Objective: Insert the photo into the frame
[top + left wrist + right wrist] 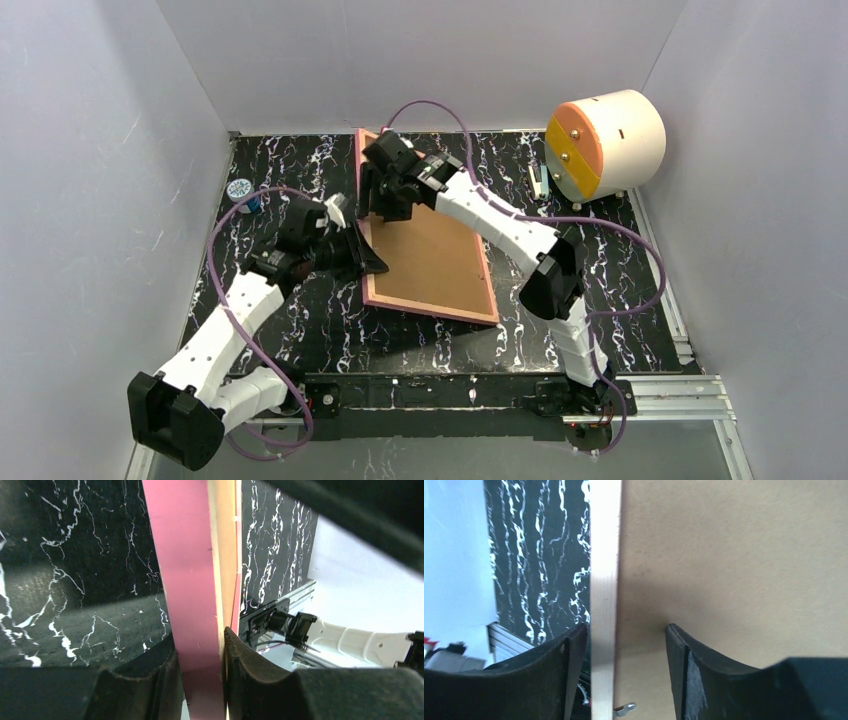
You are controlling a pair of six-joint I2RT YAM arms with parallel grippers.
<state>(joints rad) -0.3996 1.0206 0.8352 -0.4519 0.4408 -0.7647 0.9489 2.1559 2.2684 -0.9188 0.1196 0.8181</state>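
We've got the frame (430,262) held back-up in the air over the middle of the black marbled table (300,330), brown backing board (734,555) showing, long axis running from upper centre down to lower right. The left gripper (358,258) is clamped on its pink left edge. The right gripper (383,205) straddles the upper-left rail, jaws apart, one finger (704,680) on the board. Upper right, well apart, we see a white drum (605,140) with an orange face; upper left, a small blue-and-white disc (240,188).
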